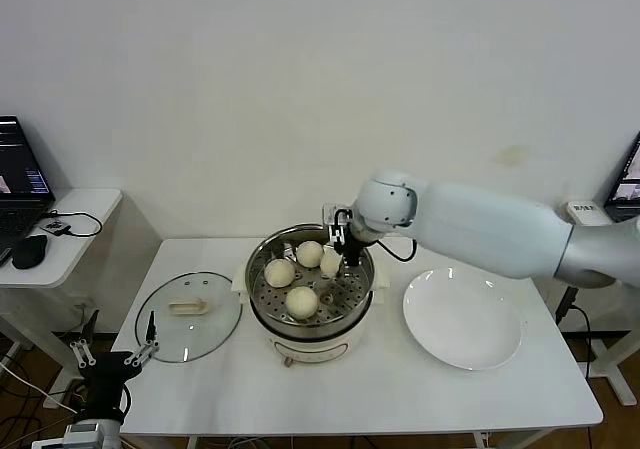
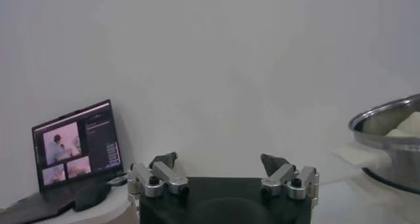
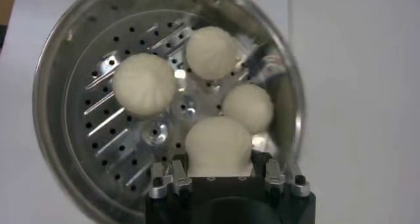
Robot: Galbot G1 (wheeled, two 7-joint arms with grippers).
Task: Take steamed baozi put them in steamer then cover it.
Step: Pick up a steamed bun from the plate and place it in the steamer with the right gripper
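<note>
Buns are nearly all home: three sit on the holed tray of the steamer (image 1: 310, 294) at the table's middle, and the fourth bun (image 3: 218, 144) is clamped between the fingers of the right gripper (image 1: 338, 252), hanging over the pot's far right side. The plate (image 1: 463, 318) to the right is bare. Letting go of this bun and covering the pot remain; the glass lid (image 1: 189, 315) lies left of the steamer. The left gripper (image 2: 223, 175) waits near the table's left corner, fingers spread.

Three cream baozi (image 3: 144, 85) lie in the uncovered steel steamer (image 3: 62, 67)
</note>
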